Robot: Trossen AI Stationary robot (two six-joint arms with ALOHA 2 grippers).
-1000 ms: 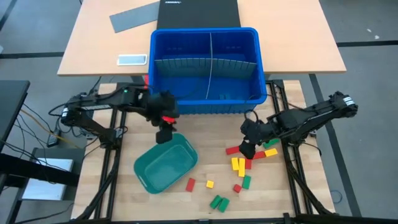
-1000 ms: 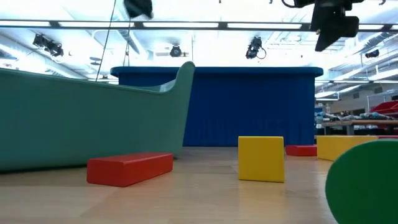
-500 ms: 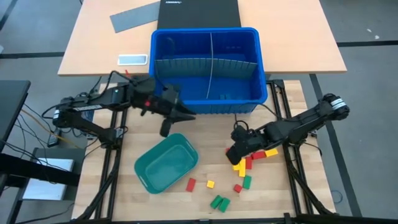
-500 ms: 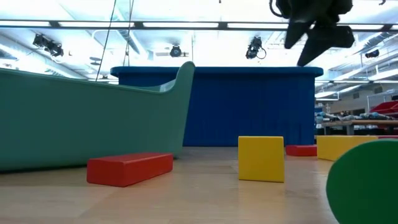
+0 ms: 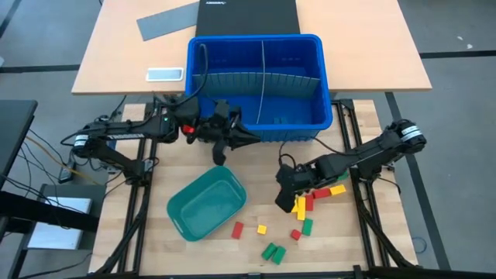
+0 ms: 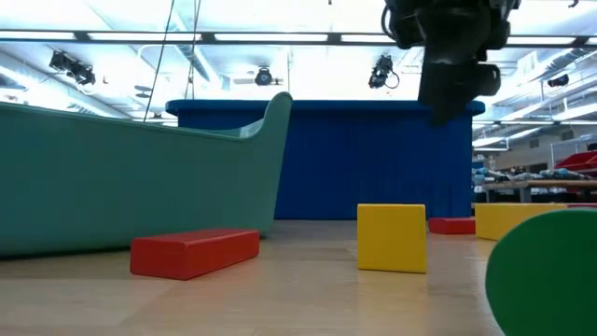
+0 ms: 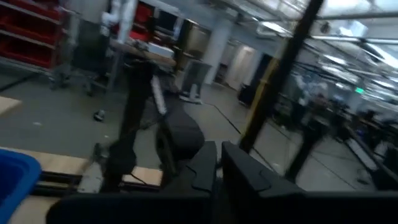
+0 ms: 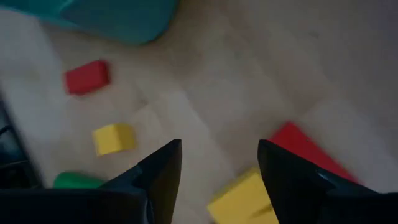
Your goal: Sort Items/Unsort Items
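Red, yellow and green blocks [image 5: 304, 209] lie scattered on the wooden table [image 5: 364, 240] to the right of your teal tray [image 5: 206, 204], with one red block [image 5: 238, 229] and one small yellow block [image 5: 262, 229] just beside the tray. Your right gripper [image 5: 284, 198] hangs low at the left edge of the cluster, its fingers [image 8: 163, 168] spread with bare wood between them, holding nothing. Your left gripper [image 5: 249, 137] sits raised at the front wall of the blue bin [image 5: 256, 130], its fingers [image 7: 202, 168] drawn almost together, and no block shows between them.
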